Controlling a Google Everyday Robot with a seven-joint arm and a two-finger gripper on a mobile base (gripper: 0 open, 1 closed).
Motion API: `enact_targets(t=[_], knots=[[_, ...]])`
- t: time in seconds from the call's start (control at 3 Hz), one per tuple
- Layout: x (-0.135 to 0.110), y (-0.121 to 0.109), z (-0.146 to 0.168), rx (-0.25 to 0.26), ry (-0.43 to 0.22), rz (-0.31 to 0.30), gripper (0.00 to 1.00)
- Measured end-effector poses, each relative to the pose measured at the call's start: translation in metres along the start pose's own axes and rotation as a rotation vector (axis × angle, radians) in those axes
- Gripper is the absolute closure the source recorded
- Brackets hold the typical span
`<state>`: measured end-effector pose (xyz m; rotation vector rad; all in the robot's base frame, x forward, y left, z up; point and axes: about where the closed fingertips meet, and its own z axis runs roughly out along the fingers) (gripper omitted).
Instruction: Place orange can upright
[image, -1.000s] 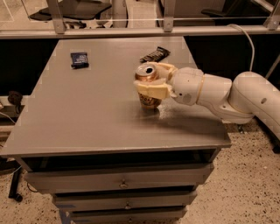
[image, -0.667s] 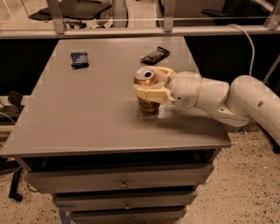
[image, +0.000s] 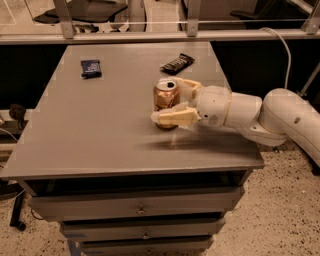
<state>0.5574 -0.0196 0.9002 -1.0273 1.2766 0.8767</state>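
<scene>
The orange can (image: 165, 96) stands upright on the grey table (image: 100, 135), right of its middle, silver top up. My gripper (image: 165, 101) reaches in from the right on a white arm (image: 260, 116) and straddles the can. The near finger (image: 175, 117) lies low in front of the can's base. The far finger (image: 186, 86) is behind the can's upper right side. The fingers look spread a little apart from the can.
A flat dark snack wrapper (image: 177, 63) lies behind the can near the back edge. A small dark blue packet (image: 91, 68) lies at the back left. Drawers (image: 140, 210) sit under the table. A metal rail (image: 150, 36) runs behind it.
The near finger has dropped from across the can's middle to its base, uncovering more of the can. The can has stayed upright in the same spot.
</scene>
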Motion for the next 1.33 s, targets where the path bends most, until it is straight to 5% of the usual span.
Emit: enact_targets(t=[0.67, 1.0, 1.33], knots=[[0.018, -0.009, -0.041, 0.001, 0.115, -0.012, 0.0], [0.022, -0.036, -0.089, 0.024, 0.213, -0.052, 0.0], [0.019, -0.042, -0.098, 0.036, 0.22, -0.062, 0.0]])
